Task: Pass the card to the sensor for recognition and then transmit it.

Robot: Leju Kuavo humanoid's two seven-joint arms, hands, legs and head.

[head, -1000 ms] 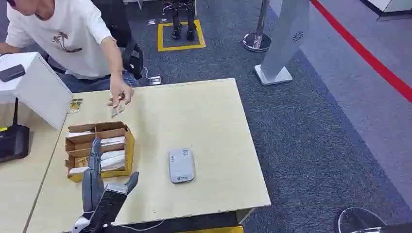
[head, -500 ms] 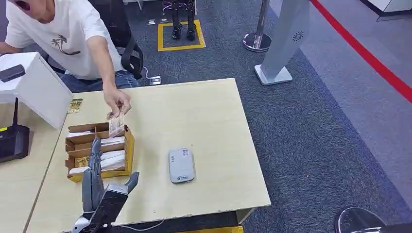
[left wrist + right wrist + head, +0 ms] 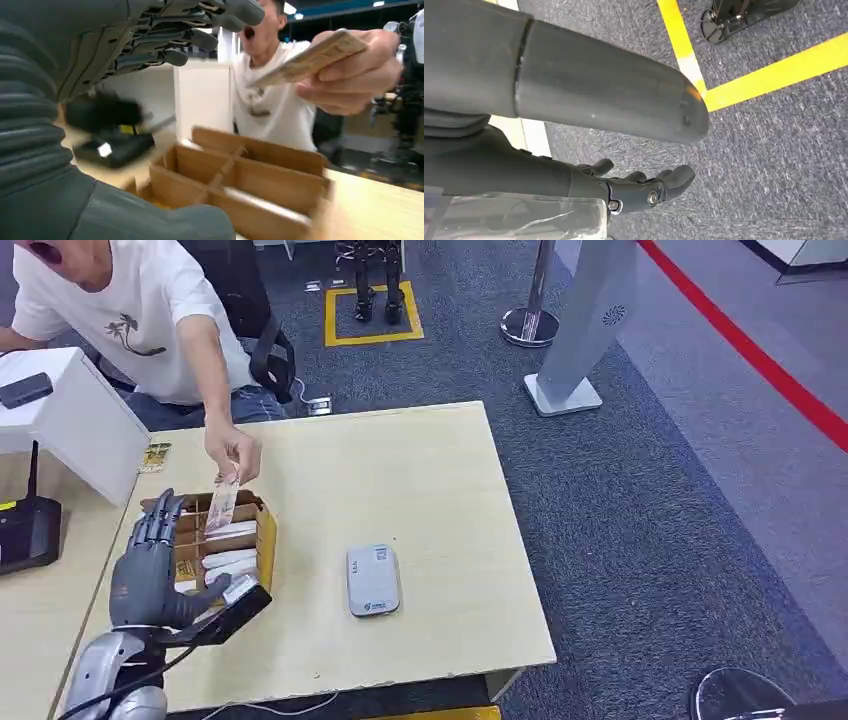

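A person's hand (image 3: 232,453) holds a card (image 3: 221,506) upright over the far side of the wooden card box (image 3: 262,545). My left hand (image 3: 150,558) hovers over the box's near left part with fingers spread and nothing in it. In the left wrist view my fingers (image 3: 175,30) and thumb (image 3: 150,220) frame the box (image 3: 250,175), and the card (image 3: 310,57) sits pinched in the person's hand (image 3: 355,75) beyond them. The grey card sensor (image 3: 373,581) lies on the table to the right of the box. My right hand (image 3: 639,191) hangs over the carpet with nothing in it.
The light wood table (image 3: 420,490) ends well to the right of the sensor. A white box (image 3: 70,420) and a black device (image 3: 25,535) stand at the left. Another card (image 3: 153,457) lies near the white box. The person leans in from the far left corner.
My left hand has risen and moved forward over the card box, fingers spread. The person's hand has brought the card down from the table's far side to the box.
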